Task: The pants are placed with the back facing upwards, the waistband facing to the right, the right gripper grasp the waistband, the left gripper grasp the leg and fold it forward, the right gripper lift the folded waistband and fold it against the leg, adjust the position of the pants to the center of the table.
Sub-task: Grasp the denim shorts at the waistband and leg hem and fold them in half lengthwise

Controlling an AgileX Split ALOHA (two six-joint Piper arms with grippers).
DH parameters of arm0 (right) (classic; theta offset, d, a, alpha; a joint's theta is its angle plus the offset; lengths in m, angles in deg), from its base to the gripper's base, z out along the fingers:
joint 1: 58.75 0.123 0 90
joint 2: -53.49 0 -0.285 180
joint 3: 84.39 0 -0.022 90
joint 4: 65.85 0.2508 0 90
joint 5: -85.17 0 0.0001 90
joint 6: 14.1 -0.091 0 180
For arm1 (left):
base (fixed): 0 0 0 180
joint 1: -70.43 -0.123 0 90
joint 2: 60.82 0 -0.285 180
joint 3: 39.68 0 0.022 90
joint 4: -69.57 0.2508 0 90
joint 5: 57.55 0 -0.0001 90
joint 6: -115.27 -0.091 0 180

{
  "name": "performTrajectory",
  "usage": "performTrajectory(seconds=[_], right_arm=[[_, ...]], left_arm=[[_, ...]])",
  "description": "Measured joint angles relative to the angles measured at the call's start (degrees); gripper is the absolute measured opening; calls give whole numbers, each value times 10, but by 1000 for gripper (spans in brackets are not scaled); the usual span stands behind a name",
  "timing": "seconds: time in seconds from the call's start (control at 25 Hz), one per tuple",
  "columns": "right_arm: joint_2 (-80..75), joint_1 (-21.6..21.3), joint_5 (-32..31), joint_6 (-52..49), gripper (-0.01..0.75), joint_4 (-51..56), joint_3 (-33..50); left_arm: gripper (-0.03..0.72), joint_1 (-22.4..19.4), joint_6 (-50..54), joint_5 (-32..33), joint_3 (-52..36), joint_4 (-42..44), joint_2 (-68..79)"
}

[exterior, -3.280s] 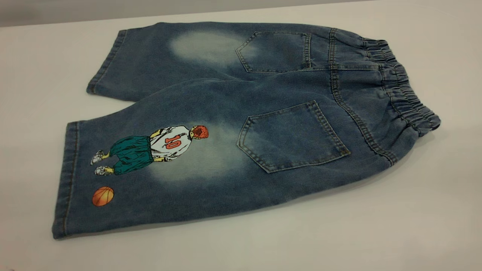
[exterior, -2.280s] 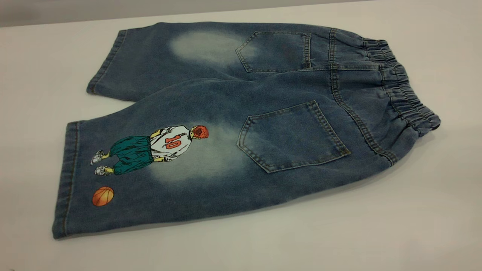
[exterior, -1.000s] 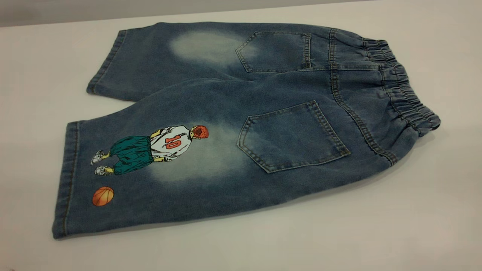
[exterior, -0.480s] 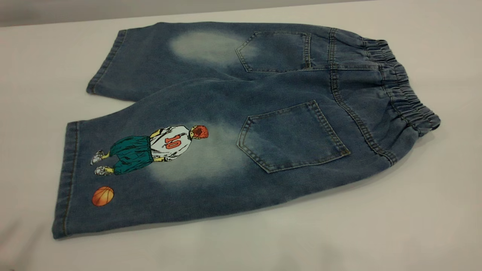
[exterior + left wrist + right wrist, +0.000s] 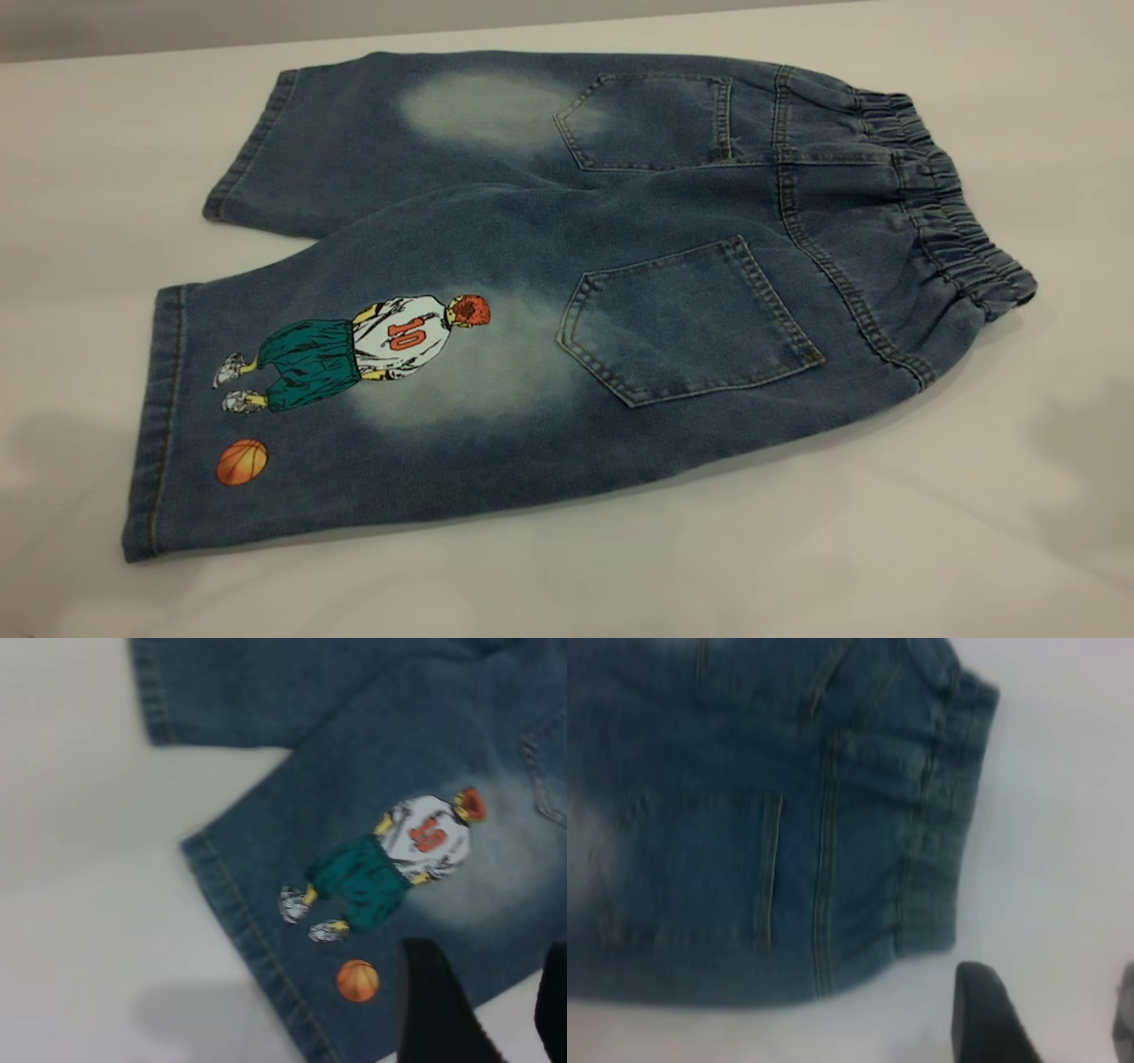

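The pants (image 5: 549, 266) lie flat on the table (image 5: 886, 549), back pockets up, with the elastic waistband (image 5: 948, 221) at the right. The printed leg (image 5: 354, 416) is the near one, its hem to the left. Neither gripper shows in the exterior view. In the left wrist view, my left gripper (image 5: 483, 997) hangs open over the near edge of the printed leg (image 5: 390, 859), beside the orange ball print (image 5: 357, 981). In the right wrist view, my right gripper (image 5: 1054, 1005) is open above bare table (image 5: 1063, 815), just off the waistband's near corner (image 5: 926, 921). Neither holds anything.
The far unprinted leg (image 5: 354, 142) lies alongside the printed one. Bare table surrounds the pants on all sides. The table's far edge (image 5: 177, 49) runs along the top of the exterior view.
The pants have not moved. Soft shadows have spread onto the table at the near left and near right of the exterior view.
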Motion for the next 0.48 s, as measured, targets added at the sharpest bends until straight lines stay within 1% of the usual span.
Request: performTrajectory(seconds=[0.08,0.16,0.28,0.4,0.48], right_arm=[[-36,-3,14,-7,267,-18,-12],[-73,-13,49,-7,267,-37,-27],[-125,-41,84,-4,269,-40,-52],[-176,-68,82,14,284,-40,-69],[-209,-72,64,22,307,-19,-70]], left_arm=[[303,0,-27,0,0,-26,16],[323,0,-59,0,0,-46,36],[355,0,-106,0,0,-73,65],[367,7,-154,-4,0,-112,84],[368,23,-189,-17,-1,-140,88]])
